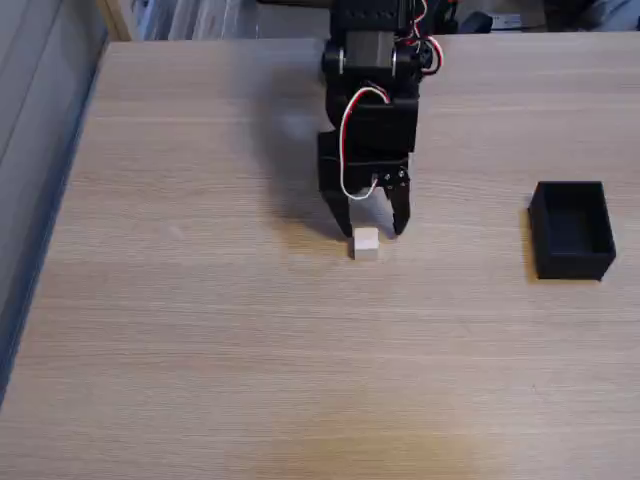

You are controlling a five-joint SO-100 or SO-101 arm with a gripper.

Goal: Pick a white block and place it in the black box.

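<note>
A small white block (366, 243) lies on the wooden table near its middle in the fixed view. My black gripper (371, 228) hangs right above it, pointing down, with its two fingers open and their tips on either side of the block's top. Whether the tips touch the block I cannot tell. The black box (572, 230) stands open-topped on the table to the right, well apart from the arm, and looks empty.
The table's left edge (60, 190) runs diagonally down the left side. Red and white wires (352, 120) loop down the arm's front. Clutter sits beyond the table's far edge.
</note>
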